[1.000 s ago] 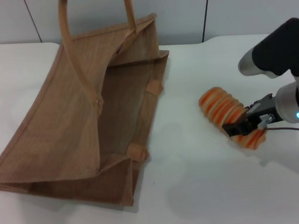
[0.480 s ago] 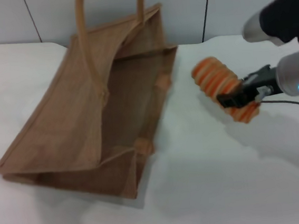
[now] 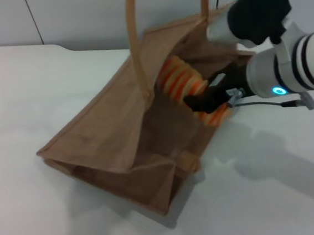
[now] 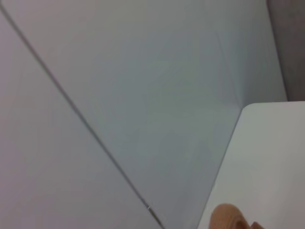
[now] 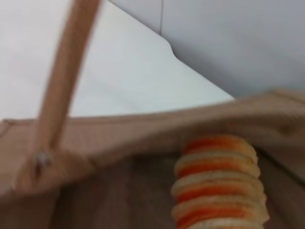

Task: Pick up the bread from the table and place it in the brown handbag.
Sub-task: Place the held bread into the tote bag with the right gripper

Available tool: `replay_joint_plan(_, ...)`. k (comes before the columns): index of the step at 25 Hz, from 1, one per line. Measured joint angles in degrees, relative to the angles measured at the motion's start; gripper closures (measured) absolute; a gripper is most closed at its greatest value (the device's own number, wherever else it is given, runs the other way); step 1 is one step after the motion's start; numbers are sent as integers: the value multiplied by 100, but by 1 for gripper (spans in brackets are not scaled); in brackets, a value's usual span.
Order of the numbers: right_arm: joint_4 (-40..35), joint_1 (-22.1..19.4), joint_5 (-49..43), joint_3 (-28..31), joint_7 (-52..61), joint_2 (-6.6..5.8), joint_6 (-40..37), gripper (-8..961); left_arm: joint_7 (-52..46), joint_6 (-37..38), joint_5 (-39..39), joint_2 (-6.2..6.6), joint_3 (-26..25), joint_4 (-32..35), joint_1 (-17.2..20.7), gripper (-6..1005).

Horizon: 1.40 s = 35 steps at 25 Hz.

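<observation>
The brown handbag (image 3: 109, 139) lies open on the white table (image 3: 27, 96), its handles (image 3: 135, 47) held up out of the top of the head view. My right gripper (image 3: 208, 102) is shut on the orange and cream striped bread (image 3: 178, 79) and holds it over the bag's open mouth, at the bag's right rim. In the right wrist view the bread (image 5: 219, 183) hangs just inside the burlap rim (image 5: 143, 133), with a handle (image 5: 59, 90) in front. My left gripper is not in view; the left wrist view shows only a wall, part of the table and a bit of handle (image 4: 228, 219).
Grey wall panels (image 3: 80, 14) stand behind the table. Bare white tabletop lies to the left of the bag and in front of it (image 3: 276, 195).
The bag has slid right and turned, handles still up. My right gripper has carried the bread left and up from above the table to over the bag's mouth.
</observation>
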Motion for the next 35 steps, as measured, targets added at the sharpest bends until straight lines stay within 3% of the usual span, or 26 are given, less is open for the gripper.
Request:
replay_joint_plan(8,762,472,183,-382,-45,1,-581,514,-219,130,-152,-4,516,127,1,860)
replay_joint_plan(16,1412,759,669,-468,-401,0,-1114,573,-235,142,-361,-4,575,175,-10,858)
replay_joint_plan(24,1798,1006,766,-416,-406,-3,-1120,579,-278,166,-368,-4,668,324,-27,857)
replay_joint_plan(30,1832,1008,1050,-407,-417,-6,-1367,536,-281,178,-368,-4,696,334,-17,856)
replay_joint_plan(35,1847,993,1103,-404,-422,-19,-1438,425,-283,183,-325,-4,692,395,45,855)
